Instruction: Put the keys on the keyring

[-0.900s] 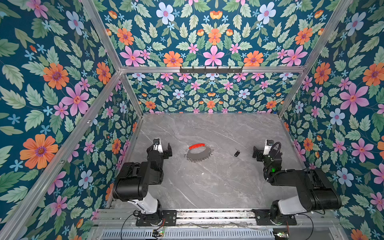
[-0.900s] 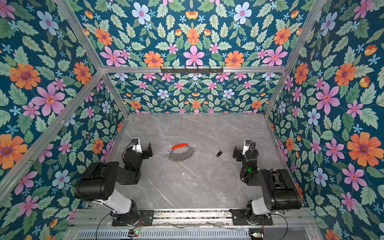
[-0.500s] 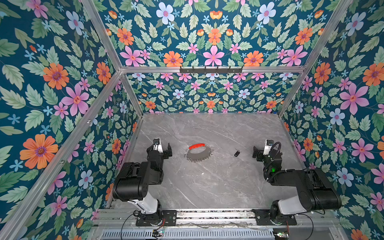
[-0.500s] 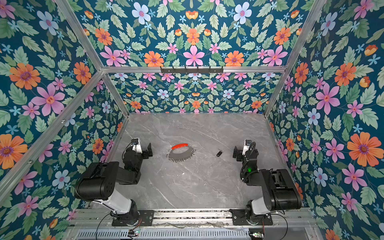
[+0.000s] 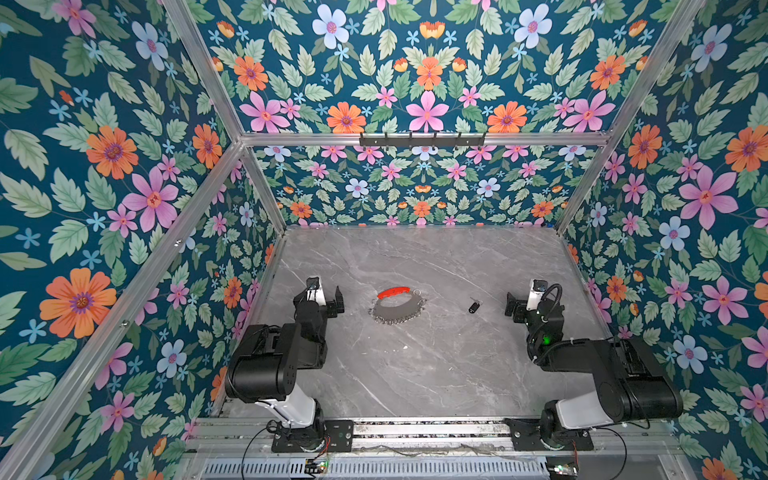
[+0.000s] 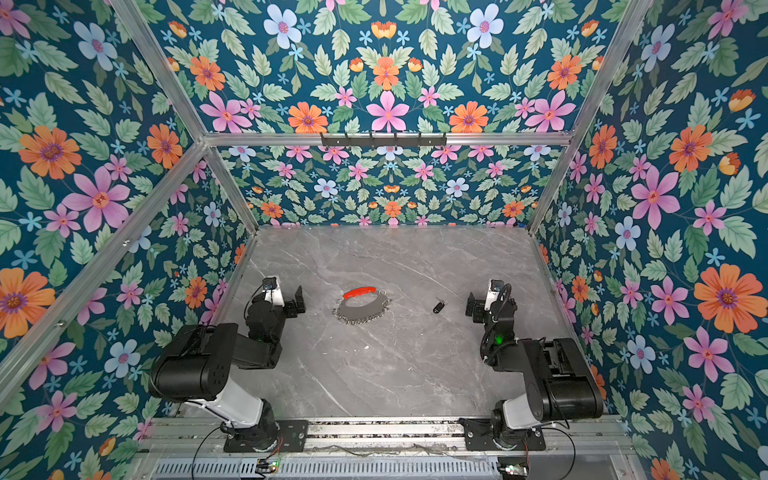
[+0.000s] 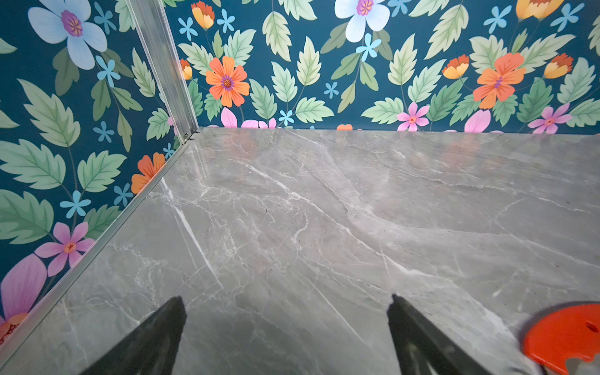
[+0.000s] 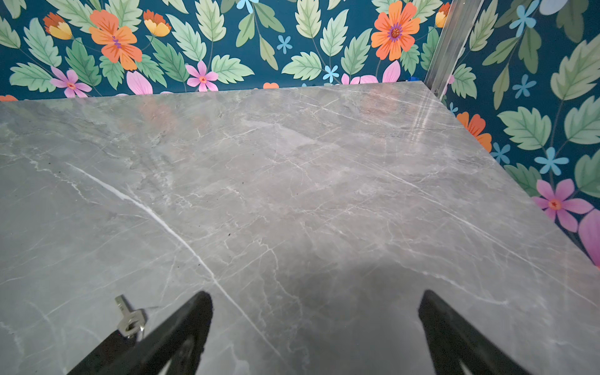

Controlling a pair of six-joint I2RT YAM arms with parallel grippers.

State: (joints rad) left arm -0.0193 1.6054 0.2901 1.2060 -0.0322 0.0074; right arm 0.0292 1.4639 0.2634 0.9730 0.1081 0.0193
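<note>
Since neither hand holds anything, we're at step zero: key pickup not begun. Both arms sit folded at the near edge of the desk (image 5: 415,374).

Left hand (image 5: 326,297): jaws wide apart, empty, low over the marble. Its wrist view shows nothing between the fingertips. Right hand (image 5: 523,301): same, apart and empty.

Keys (image 5: 473,306) lie flat on the desk at 9 o'clock of the right hand, near but not touching, silver end toward about 1 o'clock.

Keyring (image 5: 392,319) lies flat mid-desk, at 9 o'clock of the keys and apart from them, at 3 o'clock of the left hand. Red bar (image 5: 393,292) sits on its 12 o'clock arc.

Next, my read: right hand pinches the black fob body, leaving the silver loop free. Left hand steadies the keyring, probably by the red bar. The fob is small and lies flat, so the pinch needs tight alignment.
</note>
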